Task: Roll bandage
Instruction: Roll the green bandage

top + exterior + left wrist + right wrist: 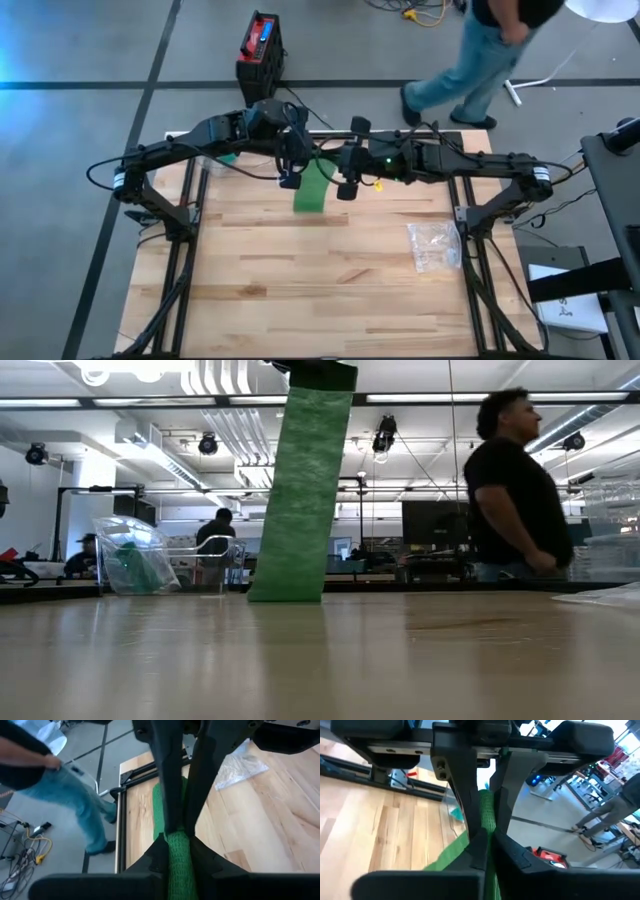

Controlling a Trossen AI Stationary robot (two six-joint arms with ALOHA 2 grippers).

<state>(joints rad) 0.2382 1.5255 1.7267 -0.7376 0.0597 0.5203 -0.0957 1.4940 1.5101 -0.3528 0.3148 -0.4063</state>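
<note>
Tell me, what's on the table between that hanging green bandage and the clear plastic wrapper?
Nothing: in the high view the wooden table is bare between the green bandage and the clear plastic wrapper.

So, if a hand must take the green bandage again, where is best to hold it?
Near its top end, coming from the side across its flat faces. The green bandage hangs as a long flat strip, its lower end on the table, and both hands pinch it up there, so the thin faces suit closing fingers.

Grey concrete floor (90,50) with dark seams, ceiling strip lights (470,398), exposed white ducts (245,430).
</note>
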